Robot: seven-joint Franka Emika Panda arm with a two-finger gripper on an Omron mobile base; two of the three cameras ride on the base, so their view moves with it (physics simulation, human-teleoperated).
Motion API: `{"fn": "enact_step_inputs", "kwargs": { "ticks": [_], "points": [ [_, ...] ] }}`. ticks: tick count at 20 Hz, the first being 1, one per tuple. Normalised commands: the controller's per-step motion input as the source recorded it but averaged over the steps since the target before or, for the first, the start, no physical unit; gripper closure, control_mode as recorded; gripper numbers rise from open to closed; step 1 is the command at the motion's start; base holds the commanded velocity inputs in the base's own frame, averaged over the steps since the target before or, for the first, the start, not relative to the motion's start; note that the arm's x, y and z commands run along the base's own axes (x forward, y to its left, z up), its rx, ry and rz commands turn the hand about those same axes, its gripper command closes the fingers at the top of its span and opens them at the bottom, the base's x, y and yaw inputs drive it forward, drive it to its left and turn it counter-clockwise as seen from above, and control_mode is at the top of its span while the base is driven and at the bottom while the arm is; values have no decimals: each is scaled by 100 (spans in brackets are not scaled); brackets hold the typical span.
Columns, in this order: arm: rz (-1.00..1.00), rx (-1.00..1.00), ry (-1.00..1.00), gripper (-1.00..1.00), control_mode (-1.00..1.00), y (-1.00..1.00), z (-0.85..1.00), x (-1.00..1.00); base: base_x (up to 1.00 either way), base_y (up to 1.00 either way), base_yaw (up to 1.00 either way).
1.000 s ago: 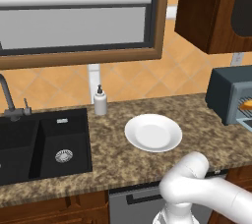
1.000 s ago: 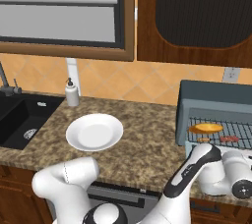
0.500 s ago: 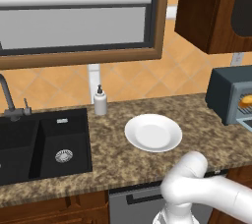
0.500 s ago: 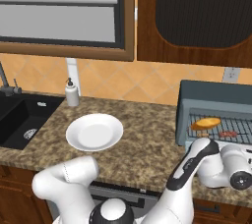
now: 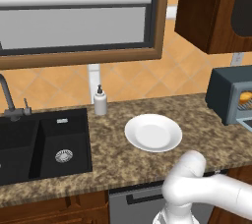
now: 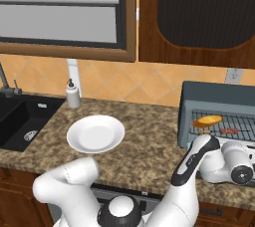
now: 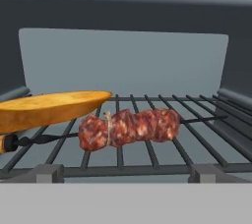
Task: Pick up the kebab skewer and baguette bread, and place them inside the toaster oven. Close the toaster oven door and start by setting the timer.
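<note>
a: where do the two food items sit now?

b: both are inside the toaster oven [image 6: 219, 106]. the baguette bread [image 6: 207, 120] lies on the wire rack [image 7: 147, 144] toward its left side, and the kebab skewer [image 7: 129, 127] rests across the bars just beside it, meat chunks near the middle of the rack. in the hand view the loaf's tip overlaps the skewer's near end, so i cannot tell whether they touch.

a: and the jaws?

b: spread fully wide, holding nothing. the hand sits low in front of the oven mouth in the right base view, looking straight in at the rack.

a: what has changed in the last second?

b: the wire rack. a second ago it was farther out; now it sits farther into the oven, and the hand has moved in and up a little. the loaf and the skewer have ridden in with it. the white plate [image 5: 153, 132] on the surface [image 5: 118, 154] stays bare, and the soap bottle [image 5: 100, 101] by the sink [image 5: 44, 142] is untouched.

a: so what does that mean for the task?

b: i'd judge the loading part is done. what's left is the rack, then the toaster oven door, which looks to be down and mostly hidden behind the arm, and then the timer. the next move likely calls for pushing the rack farther in without nudging the skewer's stick.
</note>
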Motion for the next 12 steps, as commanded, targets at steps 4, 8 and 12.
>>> {"fn": "enact_step_inputs", "kwargs": {
  "ticks": [4, 8, 12],
  "points": [
    [0, 0, 0, -100, -100, 0, 0, 26, 0, 0, 0],
    [0, 0, 0, -100, -100, 0, 0, 26, 0, 0, 0],
    [0, 0, 0, -100, -100, 0, 0, 24, 0, 0, 0]
  ]
}}
